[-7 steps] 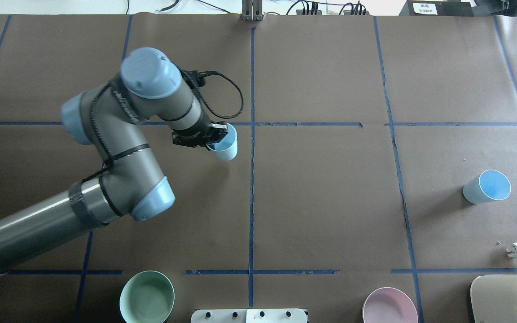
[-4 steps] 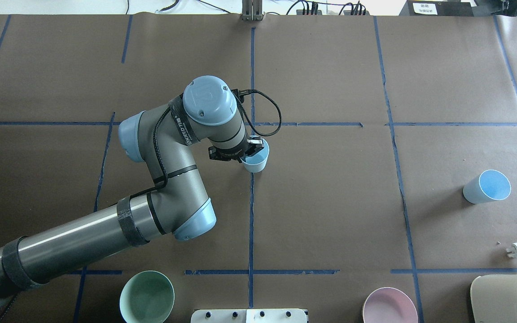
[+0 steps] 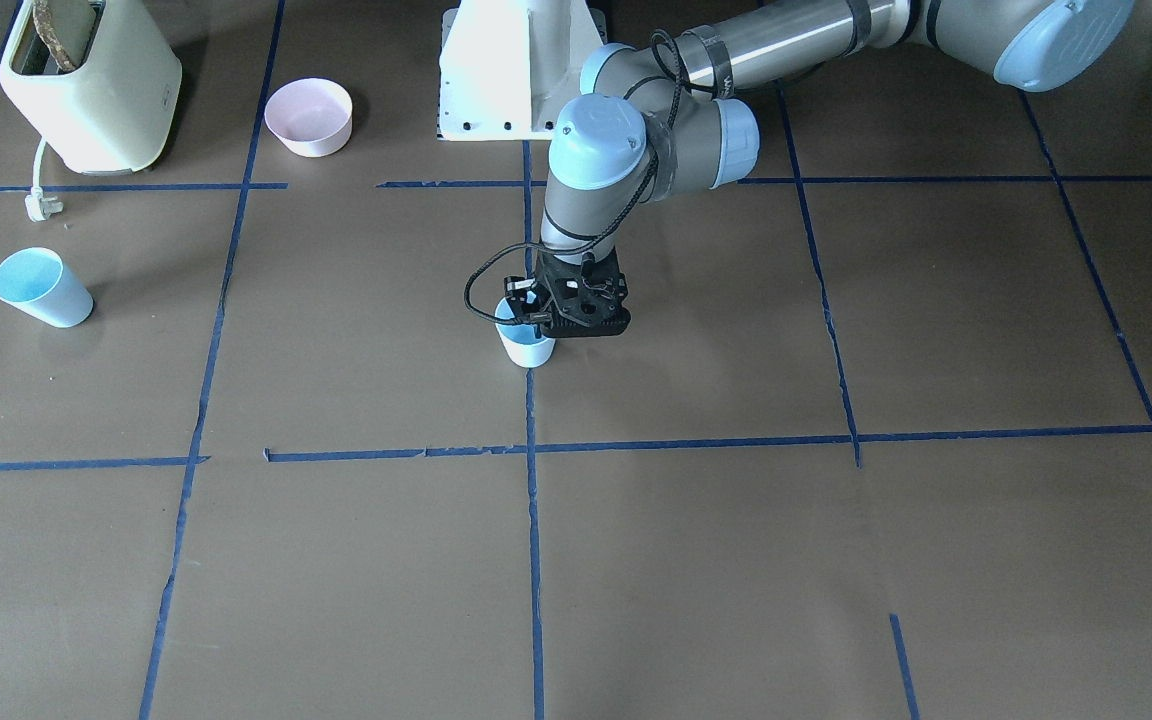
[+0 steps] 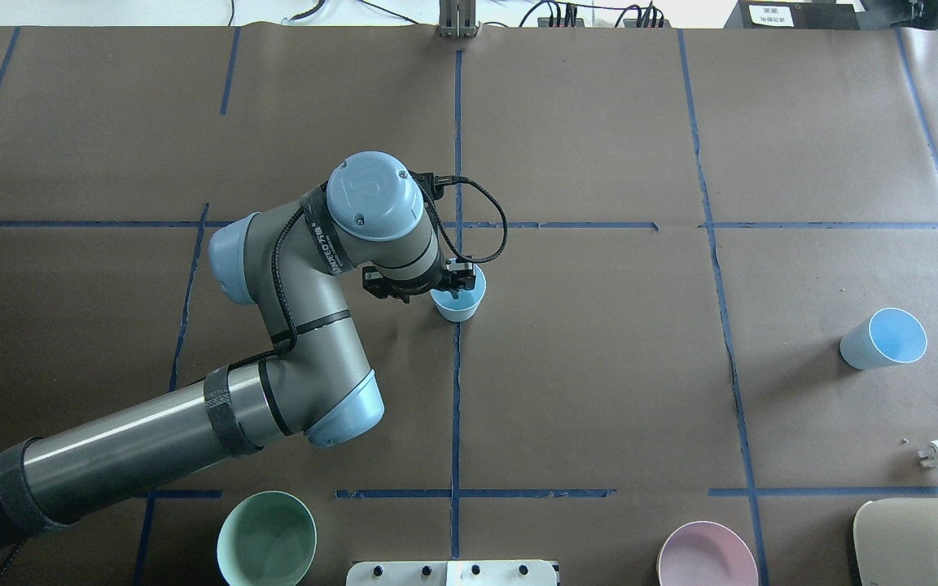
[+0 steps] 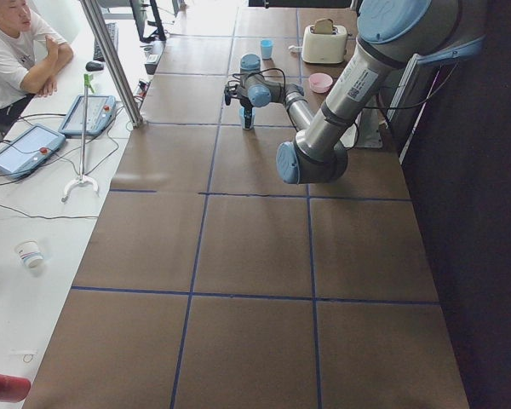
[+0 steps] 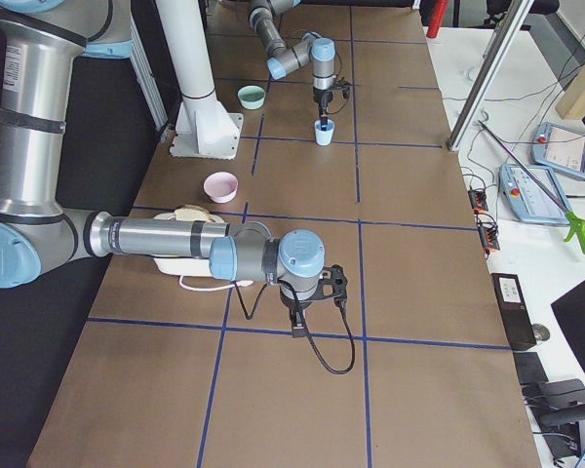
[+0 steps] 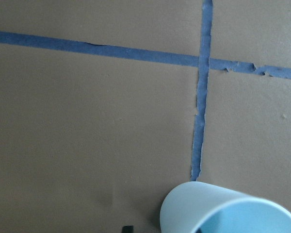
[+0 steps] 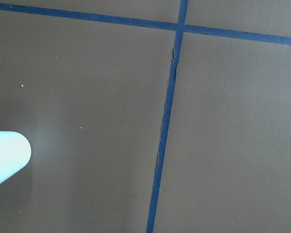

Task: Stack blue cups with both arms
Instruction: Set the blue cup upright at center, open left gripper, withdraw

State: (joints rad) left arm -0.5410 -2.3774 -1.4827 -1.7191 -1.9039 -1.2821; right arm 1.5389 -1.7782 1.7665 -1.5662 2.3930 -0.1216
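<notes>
pale-blue cups, two: one cup (image 4: 459,304) is being let go by the left gripper (image 4: 454,279) at the centre tape line (image 4: 456,391), the other cup (image 4: 882,339) well apart to the right. two bowls, a mint bowl (image 4: 266,539) and a pink bowl (image 4: 707,556). lettering on the left arm (image 4: 306,325) is too small to read, and i cannot tell how the right gripper (image 6: 305,314) stands.

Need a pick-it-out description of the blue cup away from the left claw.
Find the cream toaster at the robot's right table corner. Just past its white plug sits the blue cup, alone; the other blue cup is mid-table under the opening left claw.
</notes>
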